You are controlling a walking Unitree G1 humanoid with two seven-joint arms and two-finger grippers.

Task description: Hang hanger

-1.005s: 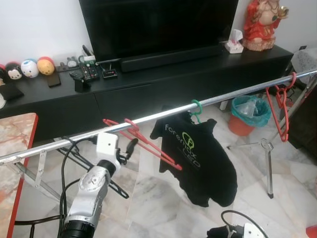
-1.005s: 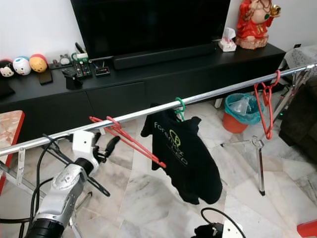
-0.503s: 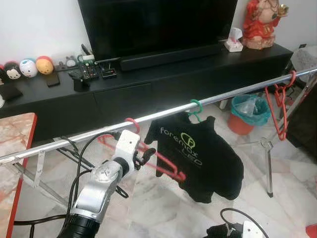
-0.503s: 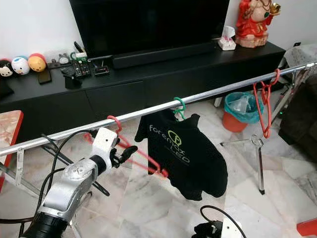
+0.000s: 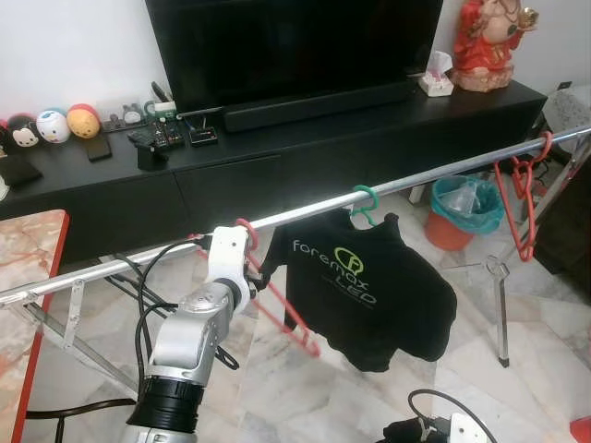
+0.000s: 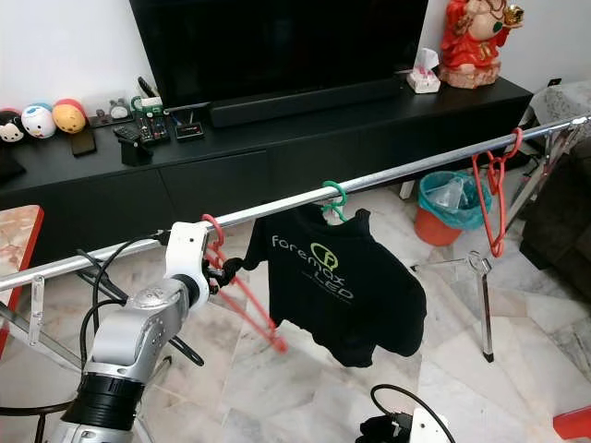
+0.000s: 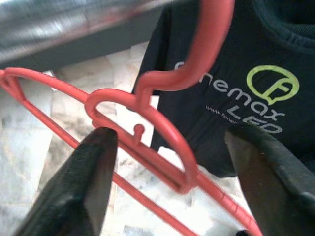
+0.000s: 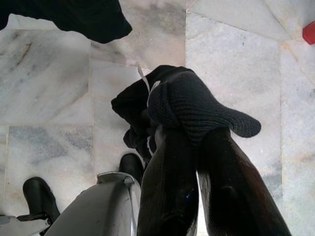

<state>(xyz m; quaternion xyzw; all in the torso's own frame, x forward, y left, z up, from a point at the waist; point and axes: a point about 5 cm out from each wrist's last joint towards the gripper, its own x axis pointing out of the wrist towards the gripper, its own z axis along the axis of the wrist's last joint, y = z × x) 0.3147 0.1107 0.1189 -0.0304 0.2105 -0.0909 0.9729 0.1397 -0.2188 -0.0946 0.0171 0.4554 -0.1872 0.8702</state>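
Head views. A silver rail [image 5: 434, 172] crosses the room in front of a black TV cabinet [image 5: 369, 138]. The red hanger [image 5: 277, 305] has its hook [image 6: 213, 224] over the rail, its body slanting down toward the marble floor [image 6: 277, 388]. The left pincer [image 6: 224, 270] is raised beside the hook, just under the rail. Next along the rail a green hanger [image 5: 367, 198] carries a black T-shirt [image 6: 337, 286] with pale lettering; further red hangers [image 5: 522, 198] dangle at the rail's far right end, near an orange bin [image 6: 446, 210].

Left wrist view. The left pincer's two black fingers [image 7: 93, 172] stand wide apart on either side of the red hanger's neck, gripping nothing; the hook curves up over the rail [image 7: 74, 24], and the T-shirt hangs just behind.

Right wrist view. The right pincer [image 8: 197, 172] points at the floor, its fingers pressed together on a dark knitted cloth [image 8: 192, 105].
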